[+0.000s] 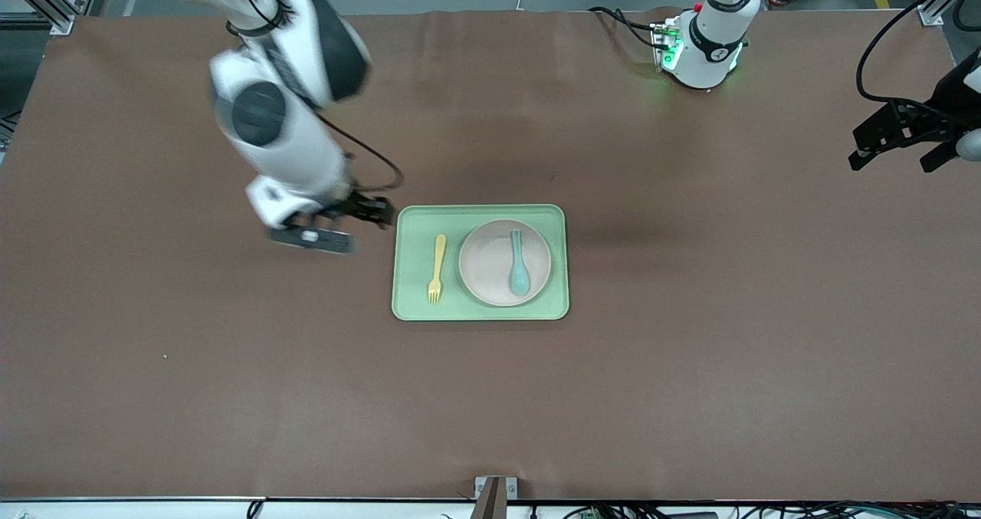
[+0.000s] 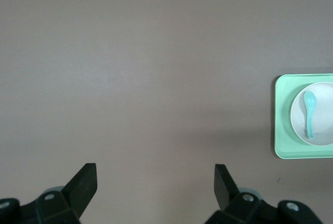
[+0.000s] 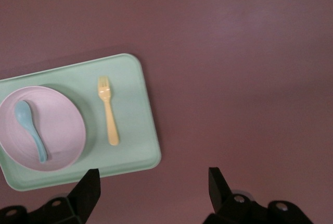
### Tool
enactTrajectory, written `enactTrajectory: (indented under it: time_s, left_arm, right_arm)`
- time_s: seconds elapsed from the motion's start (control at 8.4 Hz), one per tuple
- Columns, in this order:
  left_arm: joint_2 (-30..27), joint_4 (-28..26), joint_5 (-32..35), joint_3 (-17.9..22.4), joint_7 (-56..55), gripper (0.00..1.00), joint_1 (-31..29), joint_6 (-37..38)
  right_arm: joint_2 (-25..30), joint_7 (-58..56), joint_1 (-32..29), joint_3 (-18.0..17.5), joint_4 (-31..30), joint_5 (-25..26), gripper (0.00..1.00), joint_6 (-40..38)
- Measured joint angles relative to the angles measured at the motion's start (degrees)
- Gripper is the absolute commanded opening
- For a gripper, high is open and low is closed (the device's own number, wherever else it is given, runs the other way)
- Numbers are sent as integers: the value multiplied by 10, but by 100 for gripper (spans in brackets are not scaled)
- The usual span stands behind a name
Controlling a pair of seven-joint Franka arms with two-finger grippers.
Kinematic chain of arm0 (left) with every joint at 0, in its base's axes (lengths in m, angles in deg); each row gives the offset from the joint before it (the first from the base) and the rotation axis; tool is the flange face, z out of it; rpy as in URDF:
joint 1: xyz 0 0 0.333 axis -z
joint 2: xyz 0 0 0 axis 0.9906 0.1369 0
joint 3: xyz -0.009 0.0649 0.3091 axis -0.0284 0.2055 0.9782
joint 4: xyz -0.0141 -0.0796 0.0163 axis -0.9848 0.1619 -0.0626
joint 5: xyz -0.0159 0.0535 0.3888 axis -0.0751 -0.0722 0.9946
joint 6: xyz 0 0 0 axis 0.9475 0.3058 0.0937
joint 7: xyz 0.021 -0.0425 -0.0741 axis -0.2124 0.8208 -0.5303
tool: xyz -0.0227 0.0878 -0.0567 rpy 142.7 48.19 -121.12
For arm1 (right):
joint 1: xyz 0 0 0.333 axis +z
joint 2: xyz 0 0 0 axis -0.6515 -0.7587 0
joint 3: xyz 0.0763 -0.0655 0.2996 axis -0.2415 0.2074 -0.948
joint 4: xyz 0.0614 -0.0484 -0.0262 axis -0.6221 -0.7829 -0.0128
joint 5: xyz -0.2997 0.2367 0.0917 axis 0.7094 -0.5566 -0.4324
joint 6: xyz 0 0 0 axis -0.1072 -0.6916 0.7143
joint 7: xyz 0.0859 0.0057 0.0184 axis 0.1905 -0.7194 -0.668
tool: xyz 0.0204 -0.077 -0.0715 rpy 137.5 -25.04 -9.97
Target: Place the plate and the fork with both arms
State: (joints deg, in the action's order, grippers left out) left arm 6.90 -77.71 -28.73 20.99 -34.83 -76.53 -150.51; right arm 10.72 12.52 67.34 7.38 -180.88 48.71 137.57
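Note:
The off-white plate (image 1: 504, 263) lies on a light-green tray (image 1: 480, 312) at the table's middle, with a teal spoon (image 1: 519, 266) on it. The pale-yellow fork (image 1: 437, 269) lies on the tray beside the plate, toward the right arm's end. The plate (image 3: 42, 128), fork (image 3: 108, 110) and spoon (image 3: 31, 130) also show in the right wrist view. My right gripper (image 1: 373, 214) is open and empty above the table beside the tray's corner. My left gripper (image 1: 897, 151) is open and empty over the left arm's end of the table. The left wrist view shows the plate (image 2: 314, 113).
The brown table mat (image 1: 230, 389) has bare surface all round the tray. The left arm's base (image 1: 701, 51) is lit green at the table's edge farthest from the front camera. A small bracket (image 1: 494, 488) sits at the edge nearest that camera.

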Motion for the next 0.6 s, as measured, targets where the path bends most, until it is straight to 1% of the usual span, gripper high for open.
enactTrajectory:
  time_s: [0.12, 0.24, 0.36, 0.6]
  left_arm:
    - [1, 0, 0, -1, 0, 99, 2, 0]
    - [3, 0, 0, -4, 0, 99, 4, 0]
    - [4, 0, 0, -11, 0, 99, 5, 0]
    - [5, 1, 0, -16, -1, 99, 4, 0]
  right_arm:
    - [42, -65, -53, 1, -2, 0, 94, -47]
    - [73, -135, -105, 2, -3, 0, 96, -86]
    - [94, -208, -156, 2, 0, 0, 97, -120]
    - [109, -338, -238, 2, 23, 0, 97, -177]
